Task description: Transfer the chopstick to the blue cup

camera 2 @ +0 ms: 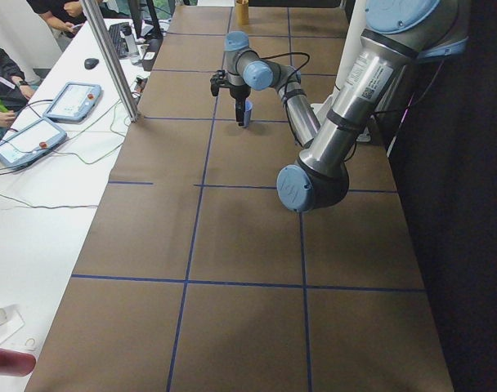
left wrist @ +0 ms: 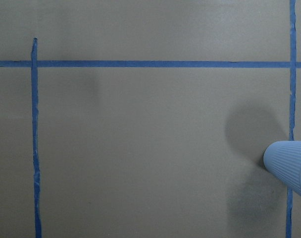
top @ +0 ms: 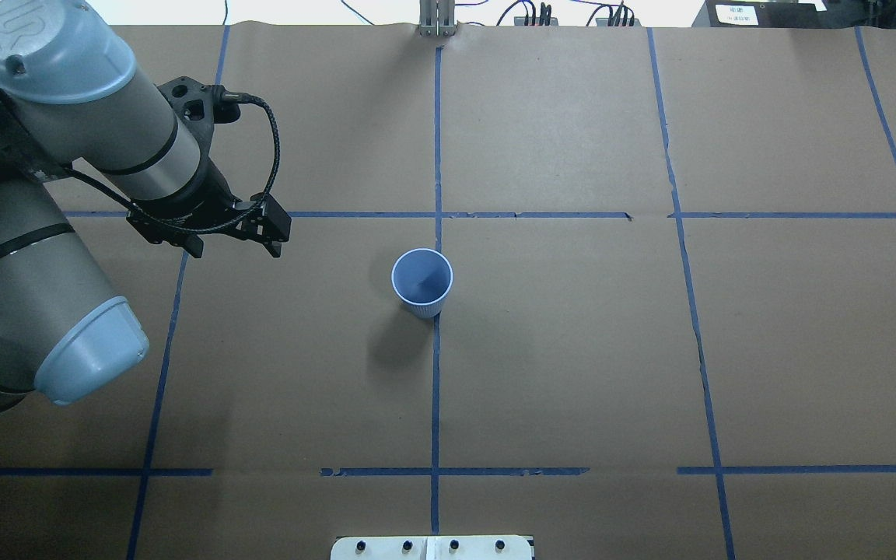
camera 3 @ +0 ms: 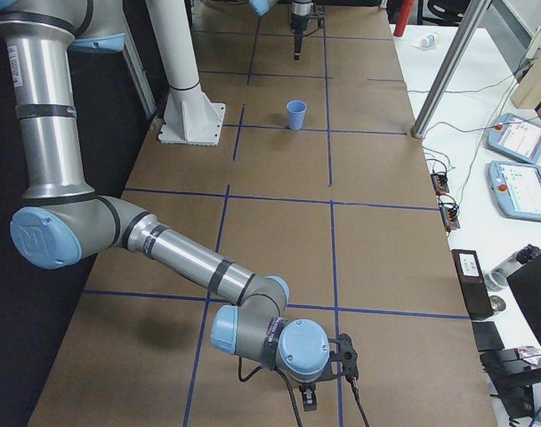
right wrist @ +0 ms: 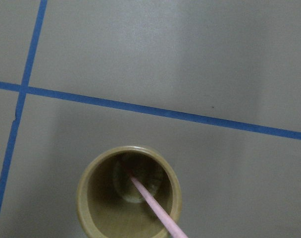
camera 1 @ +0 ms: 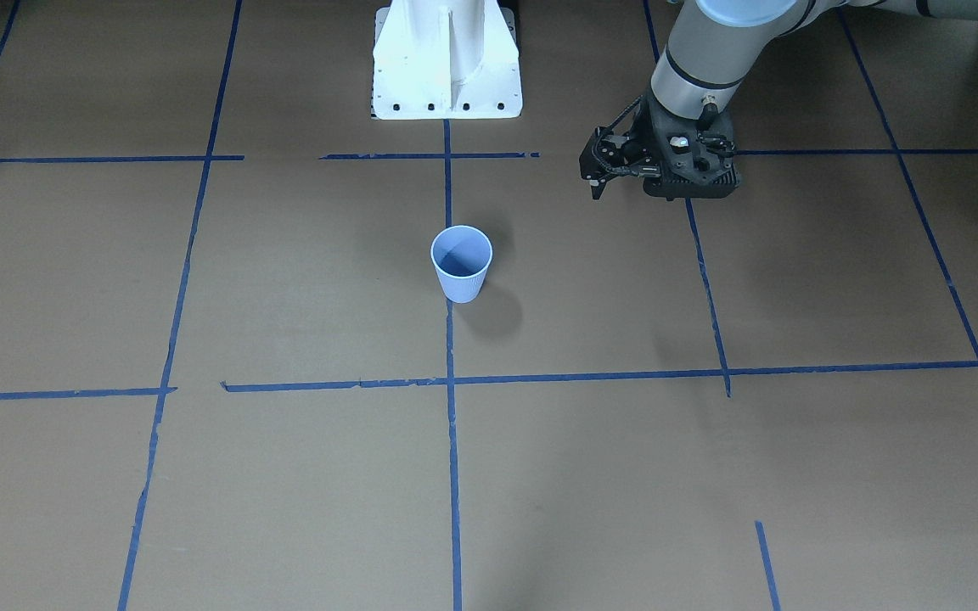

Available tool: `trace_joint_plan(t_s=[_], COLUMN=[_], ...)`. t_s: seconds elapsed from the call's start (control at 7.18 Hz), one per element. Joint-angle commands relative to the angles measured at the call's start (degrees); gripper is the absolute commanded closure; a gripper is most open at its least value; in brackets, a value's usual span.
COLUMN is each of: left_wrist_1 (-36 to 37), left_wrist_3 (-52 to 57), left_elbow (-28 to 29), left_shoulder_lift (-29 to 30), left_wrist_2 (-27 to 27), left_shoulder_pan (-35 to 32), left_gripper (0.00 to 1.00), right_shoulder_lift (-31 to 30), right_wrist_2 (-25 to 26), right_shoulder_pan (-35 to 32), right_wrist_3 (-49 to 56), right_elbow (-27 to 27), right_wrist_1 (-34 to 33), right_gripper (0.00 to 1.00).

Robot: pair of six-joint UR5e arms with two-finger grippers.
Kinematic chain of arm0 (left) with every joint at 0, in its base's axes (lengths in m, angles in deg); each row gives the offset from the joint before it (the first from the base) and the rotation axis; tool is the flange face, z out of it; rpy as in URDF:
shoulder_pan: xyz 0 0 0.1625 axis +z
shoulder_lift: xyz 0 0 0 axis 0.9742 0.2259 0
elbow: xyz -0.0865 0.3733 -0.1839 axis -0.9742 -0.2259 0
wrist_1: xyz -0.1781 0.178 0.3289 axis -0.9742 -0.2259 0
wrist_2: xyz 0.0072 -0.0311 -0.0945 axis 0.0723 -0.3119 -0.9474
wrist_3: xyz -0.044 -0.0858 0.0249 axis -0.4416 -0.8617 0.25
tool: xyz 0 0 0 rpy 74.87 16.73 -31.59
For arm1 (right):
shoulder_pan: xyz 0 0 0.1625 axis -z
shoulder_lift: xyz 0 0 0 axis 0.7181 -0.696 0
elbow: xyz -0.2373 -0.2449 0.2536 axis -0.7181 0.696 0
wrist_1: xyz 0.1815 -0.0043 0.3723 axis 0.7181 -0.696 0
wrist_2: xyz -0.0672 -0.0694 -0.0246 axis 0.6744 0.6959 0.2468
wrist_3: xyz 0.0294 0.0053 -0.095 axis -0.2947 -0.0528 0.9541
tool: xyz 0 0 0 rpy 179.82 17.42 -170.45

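Chopstick [right wrist: 153, 206] in holder [right wrist: 84, 198]; left tool [top: 236, 249] spread near blue cup [top: 424, 306]; right tool [camera 3: 311, 402]: cannot tell.

I count one blue cup [top: 422, 282] on the table. There is one chopstick [right wrist: 153, 206], a single pink stick, and one tan pot [right wrist: 82, 196] that it stands in. I have two arms and so two grippers: my left gripper [top: 236, 245] and my right gripper [camera 3: 311, 400]. I see one white pedestal [camera 1: 446, 76] at my base. On the side bench I count two pendants: one pendant [camera 3: 518, 135] and a second pendant [camera 3: 526, 191].
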Motion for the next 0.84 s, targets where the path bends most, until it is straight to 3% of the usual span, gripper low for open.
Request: trace_joint_plan(t_s=[0.0, 0.14, 0.7], left_wrist_1=[0.0, 0.0, 0.2], left_wrist_3=[-0.1, -0.1, -0.1], left_elbow=[-0.6, -1.4, -2.5], left_shoulder_lift=[-0.2, -0.5, -0.6], left_wrist_2=[-0.1, 0.0, 0.0], left_shoulder_pan=[0.1, 0.1, 0.0], left_gripper=[0.0, 0.0, 0.0], right_shoulder_lift=[-0.4, -0.3, 0.1], right_wrist_2=[-0.6, -0.8, -1.8], right_shoulder_pan=[0.0, 0.0, 0.0], right_wrist_3=[-0.1, 0.0, -0.6], right_elbow=[-0.1, -1.4, -1.8], right_wrist_1=[-1.6, -4.9, -6.1], right_gripper=[0.01, 0.04, 0.17])
